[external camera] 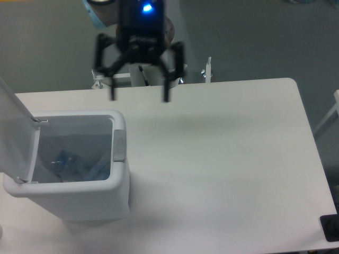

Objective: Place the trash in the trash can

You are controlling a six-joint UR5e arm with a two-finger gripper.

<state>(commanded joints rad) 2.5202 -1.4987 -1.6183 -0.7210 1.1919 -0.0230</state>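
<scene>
— So where's the trash relative to the gripper (139, 97)?

— Down and to the left of it. The gripper hangs at upper centre of the frame, over the far edge of the table (222, 159), fingers pointing down and spread wide with nothing between them. The bin (119, 174) sits at lower left, lid (16, 132) flipped up on its left side.

— And the 2 pieces?

— Inside the bin, as far as I can see. There's a blue-tinted crinkled bottle (66, 160) low in the opening, toward its left, and a paler clear mass beside it to the right, which I take for the wrapper (98, 168). It's blurred, so I can't separate them cleanly or give the bottle's long axis.

— Anything left on the tabletop?

— No trash that I can make out. Only a dark object (331, 228) cut off at the lower right corner, well apart from everything.

— So what does the next move turn on?

— My judgement: the task looks essentially done, so nothing needs grasping. If anything remains, it's the lid, which lies farther left than the bin's opening, well apart from the jaws. The arm would have to travel left and toward the frame's bottom to reach it.
</scene>
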